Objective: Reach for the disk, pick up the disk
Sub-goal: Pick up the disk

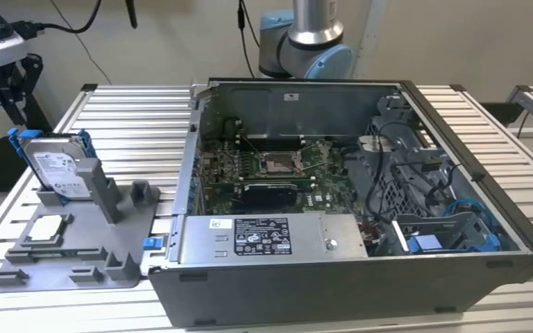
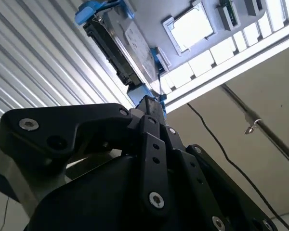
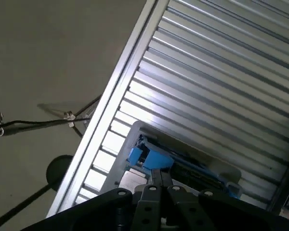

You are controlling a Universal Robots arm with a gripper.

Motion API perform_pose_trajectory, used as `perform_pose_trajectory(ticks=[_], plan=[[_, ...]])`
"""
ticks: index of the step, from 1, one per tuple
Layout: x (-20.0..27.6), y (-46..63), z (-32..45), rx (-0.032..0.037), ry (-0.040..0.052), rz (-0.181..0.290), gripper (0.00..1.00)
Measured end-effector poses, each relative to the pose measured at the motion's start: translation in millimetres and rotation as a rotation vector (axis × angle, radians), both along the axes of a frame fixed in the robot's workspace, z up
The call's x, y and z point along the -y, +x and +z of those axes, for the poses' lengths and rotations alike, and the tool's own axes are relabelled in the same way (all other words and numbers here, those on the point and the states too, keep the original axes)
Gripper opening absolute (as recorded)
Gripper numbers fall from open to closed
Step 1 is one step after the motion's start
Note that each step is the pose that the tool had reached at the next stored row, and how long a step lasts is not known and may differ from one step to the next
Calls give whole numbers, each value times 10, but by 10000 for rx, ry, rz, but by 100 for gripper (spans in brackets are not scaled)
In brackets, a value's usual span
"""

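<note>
The disk [image 1: 55,166] stands on edge in a slot of the grey holder [image 1: 72,260], its blue bracket uppermost. A square silver chip [image 1: 46,229] lies flat in a recess of the same holder. The gripper [image 1: 14,111] hangs just above the disk, fingers pressed together on nothing. Toward the exterior view's right, an open computer case [image 1: 341,284] holds a circuit board [image 1: 266,173] and a labelled grey box [image 1: 266,237].
</note>
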State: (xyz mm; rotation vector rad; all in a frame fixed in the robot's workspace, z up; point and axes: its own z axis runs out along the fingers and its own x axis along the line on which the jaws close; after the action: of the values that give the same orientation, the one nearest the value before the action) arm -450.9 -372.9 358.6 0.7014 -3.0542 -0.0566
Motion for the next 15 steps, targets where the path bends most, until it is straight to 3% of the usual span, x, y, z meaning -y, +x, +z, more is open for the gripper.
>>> perform_pose_trajectory(ticks=[15], plan=[[0, 0, 0, 1, 0, 2730, 0]])
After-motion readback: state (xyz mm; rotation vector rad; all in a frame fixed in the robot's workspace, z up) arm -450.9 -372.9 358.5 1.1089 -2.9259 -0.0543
